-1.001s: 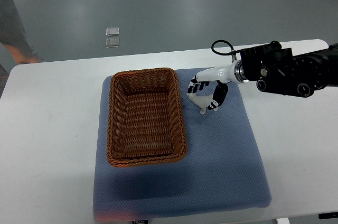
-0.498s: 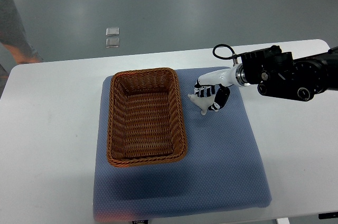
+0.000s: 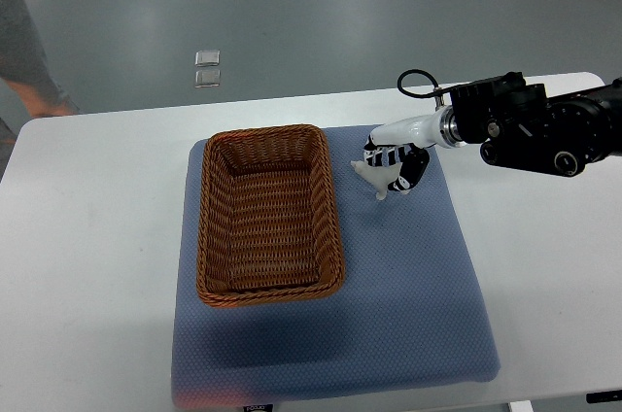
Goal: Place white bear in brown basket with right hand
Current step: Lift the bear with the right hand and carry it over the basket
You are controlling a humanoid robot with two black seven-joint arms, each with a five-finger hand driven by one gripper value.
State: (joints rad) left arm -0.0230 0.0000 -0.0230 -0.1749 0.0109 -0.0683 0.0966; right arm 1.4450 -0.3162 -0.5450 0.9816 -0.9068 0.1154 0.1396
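White bear [image 3: 375, 179] appears pinched by our right hand [image 3: 394, 165]; a loose pinch could drop it short of the brown basket [image 3: 269, 212].

One camera looks steeply down from the near side, from some height, over the table [image 3: 97, 237] and the far floor [image 3: 340, 14].

1. Our right arm comes in from the right edge, upper right of the frame, its black wrist housing held level.
2. Our right robot hand [image 3: 392, 167] sits just right of centre, fingers [image 3: 384, 154] curled downward around a small white object.
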